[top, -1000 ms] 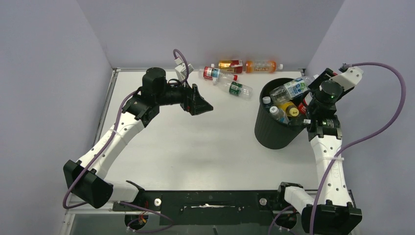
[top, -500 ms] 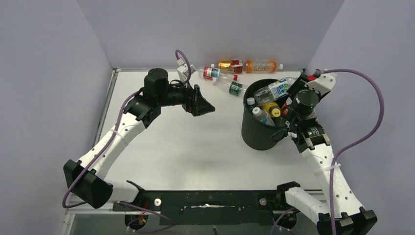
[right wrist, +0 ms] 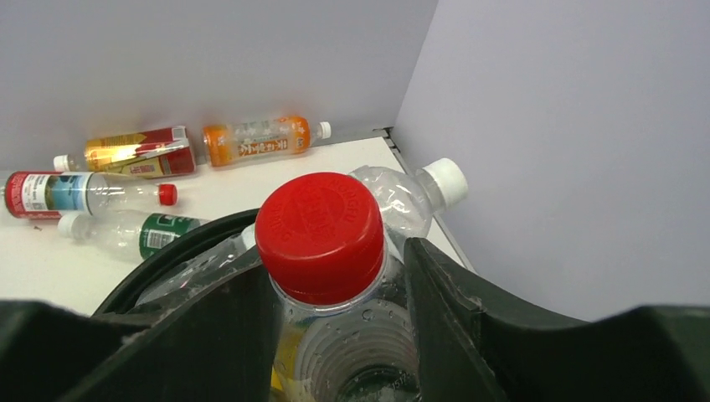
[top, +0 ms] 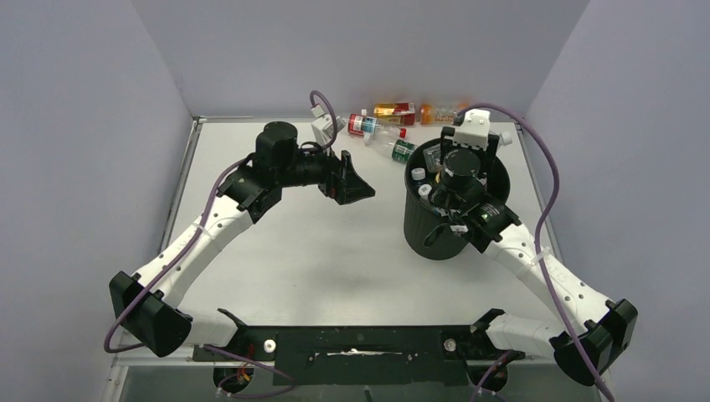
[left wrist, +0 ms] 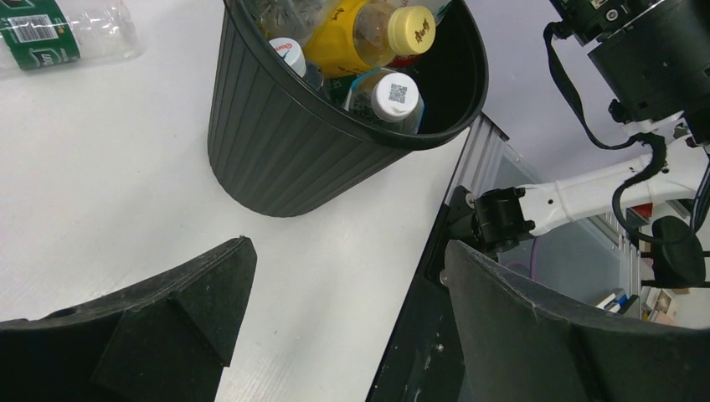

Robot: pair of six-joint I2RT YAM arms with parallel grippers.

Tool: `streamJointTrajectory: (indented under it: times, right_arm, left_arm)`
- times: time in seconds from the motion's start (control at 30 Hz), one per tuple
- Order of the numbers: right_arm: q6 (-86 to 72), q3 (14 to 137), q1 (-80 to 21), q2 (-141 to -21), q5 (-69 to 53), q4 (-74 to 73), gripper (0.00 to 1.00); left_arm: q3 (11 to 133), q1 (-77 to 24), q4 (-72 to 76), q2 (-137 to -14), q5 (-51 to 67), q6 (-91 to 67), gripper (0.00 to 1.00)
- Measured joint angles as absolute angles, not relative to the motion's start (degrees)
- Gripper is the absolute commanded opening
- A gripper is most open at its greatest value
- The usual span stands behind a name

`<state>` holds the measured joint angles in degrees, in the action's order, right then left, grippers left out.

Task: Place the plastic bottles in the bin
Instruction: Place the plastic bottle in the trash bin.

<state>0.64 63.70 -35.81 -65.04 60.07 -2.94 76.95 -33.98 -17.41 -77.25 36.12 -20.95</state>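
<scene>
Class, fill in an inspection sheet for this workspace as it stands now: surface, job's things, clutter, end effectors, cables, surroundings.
Surface: white table, bare in the middle.
Job's things: black bin stands right of centre, holding several bottles, among them a yellow-capped bottle. Four lie by the back wall: orange bottle, yellow-and-red bottle, red-label bottle, green-label bottle.
Clutter: nothing seen.
End effectors: left end effector open and empty above the table; right end effector opening around a red-capped bottle at the bin's mouth.
Cables: purple cables loop off both arms.
Surroundings: grey walls on three sides.
</scene>
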Motion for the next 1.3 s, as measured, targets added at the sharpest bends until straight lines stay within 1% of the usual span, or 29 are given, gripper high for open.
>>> streamJointTrajectory:
  times: [0.03,0.1,0.17,0.27,0.5,0.6,0.7,0.9,1.1,1.2,1.3]
  right_arm:
    - [0.95,63.72,-36.16,-65.23,60.36,-2.83,0.6]
    - [0.14,63.68,-36.64,-64.82,60.49,-3.22,0.63]
    - [-0.89,62.85,-36.84,-63.57,60.53,-5.5,0.7]
    - [-1.98,62.13,-37.26,-61.87,60.51,-8.78,0.77]
    - [-3.42,61.6,-40.56,-59.02,60.6,-15.84,0.88]
    - [-4.54,63.83,-41.3,-58.28,60.38,-19.53,0.92]
    - [-6.15,68.23,-41.32,-57.76,59.18,-22.74,0.93]
    - [-11.03,81.41,-41.3,-57.6,54.87,-29.15,0.94]
    - [-17.1,89.76,-39.9,-58.78,55.42,-36.69,0.88]
    - [-19.7,94.91,-34.2,-61.39,54.28,-41.54,0.88]
    - [-21.67,99.92,-23.4,-65.32,48.05,-45.6,0.89]
  left_arm:
    - [76.95,-34.3,-17.56,-77.25,35.81,-20.93,0.84]
    - [76.95,-34.98,-17.98,-77.23,35.05,-20.93,0.84]
    - [76.95,-35.62,-18.31,-77.21,34.48,-20.91,0.84]
    - [76.95,-36.53,-18.61,-77.08,33.47,-20.91,0.84]
    - [76.97,-39.59,-18.65,-77.06,31.16,-20.93,0.84]
    - [76.97,-40.77,-18.7,-77.06,30.04,-20.93,0.84]
    - [76.97,-41.76,-18.76,-77.06,28.95,-20.95,0.84]
    - [76.97,-43.42,-19.27,-77.06,27.03,-21.41,0.84]
    - [76.97,-45.12,-19.53,-77.06,25.21,-21.87,0.83]
    - [76.97,-45.89,-19.55,-77.06,24.47,-21.91,0.84]
    - [77.06,-46.52,-19.73,-77.06,23.9,-21.91,0.84]
